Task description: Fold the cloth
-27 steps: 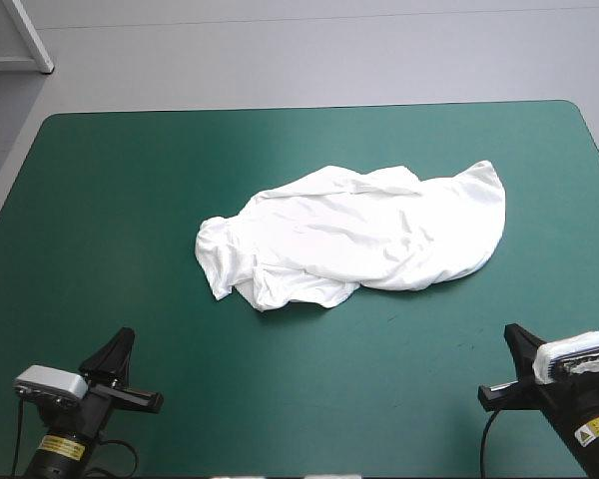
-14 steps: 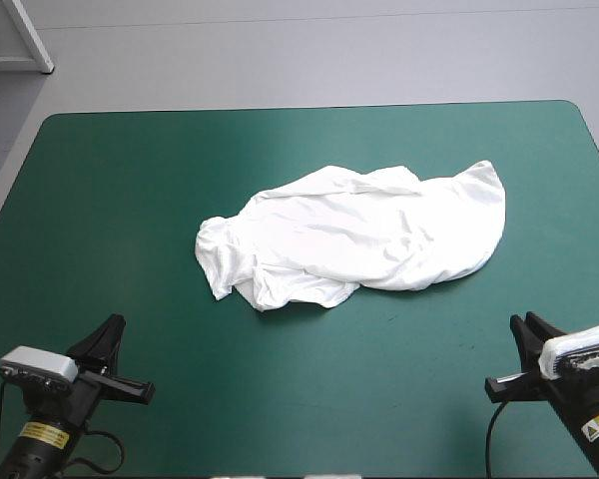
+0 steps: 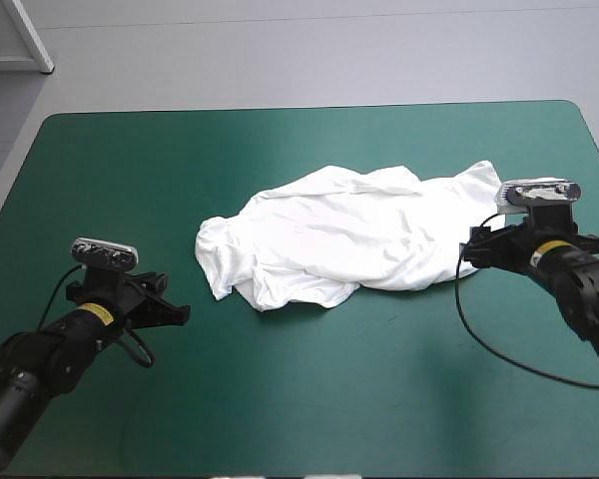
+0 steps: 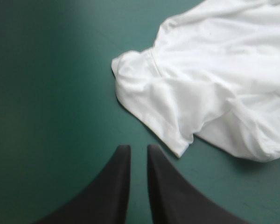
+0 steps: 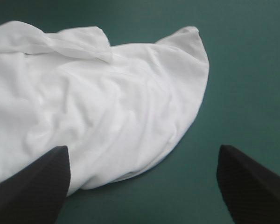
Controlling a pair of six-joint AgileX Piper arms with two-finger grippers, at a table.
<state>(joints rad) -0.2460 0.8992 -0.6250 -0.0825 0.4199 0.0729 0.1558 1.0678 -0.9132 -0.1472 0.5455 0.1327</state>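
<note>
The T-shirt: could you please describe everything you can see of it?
The T-shirt is white, soft, wrinkled fabric, lying as a loose crumpled heap near the middle of the teal-green table, unfolded. The open right pincer hovers well above its right edge; the left pincer sits just short of its left edge. Neither grips it.

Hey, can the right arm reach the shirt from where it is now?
Probably yes. The right gripper is open and is still well above the edge of the shirt, with that edge lying ahead between its fingers. Nothing else on the table stands in the way.
</note>
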